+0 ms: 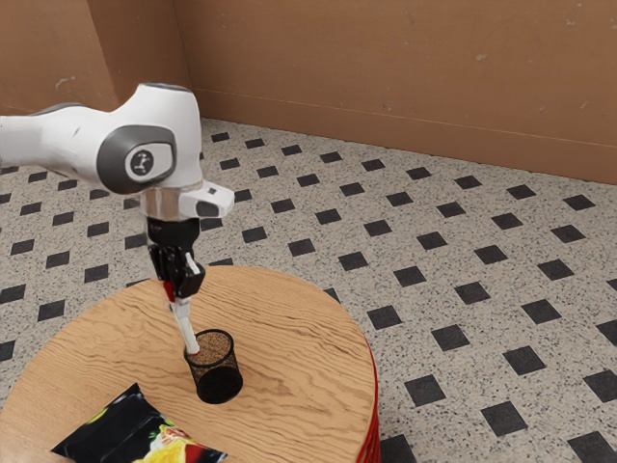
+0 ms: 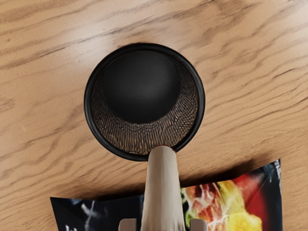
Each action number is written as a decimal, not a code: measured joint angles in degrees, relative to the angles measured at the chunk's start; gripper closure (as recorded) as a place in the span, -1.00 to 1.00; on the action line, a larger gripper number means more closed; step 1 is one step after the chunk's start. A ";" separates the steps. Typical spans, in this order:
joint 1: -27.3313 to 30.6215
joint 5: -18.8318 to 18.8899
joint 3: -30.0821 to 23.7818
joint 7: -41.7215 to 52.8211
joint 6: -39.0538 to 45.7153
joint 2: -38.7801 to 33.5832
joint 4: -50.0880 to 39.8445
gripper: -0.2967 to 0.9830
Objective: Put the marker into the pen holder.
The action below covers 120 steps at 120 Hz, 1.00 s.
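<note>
The gripper (image 1: pixel 179 297) has its fingers clamped on the marker (image 1: pixel 187 329), w/ its low end by the pen holder's (image 1: pixel 218 374) rim; can't tell if they touch. A snack bag (image 1: pixel 125 429) is nearby on the rnd. tbl. (image 1: pixel 308 333)

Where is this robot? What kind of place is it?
It looks like a room indoors, maybe a café or a hall, but I can't be sure. There's a speckled floor with dark squares, a plain brown wall and a round wooden table.
</note>
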 joint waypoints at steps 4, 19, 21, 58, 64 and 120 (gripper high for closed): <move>-0.18 -0.15 -0.01 0.01 0.54 0.53 0.09 0.63; -0.67 -0.77 0.05 0.01 3.27 2.63 0.14 0.62; -0.69 -0.83 0.06 0.01 3.67 3.00 0.14 0.62; -0.62 -1.14 0.36 -0.16 9.79 6.77 0.04 0.62; -0.17 -1.14 0.07 -0.20 10.50 7.62 0.01 0.62; 5.92 -2.78 -5.62 2.65 12.48 9.74 17.71 -0.26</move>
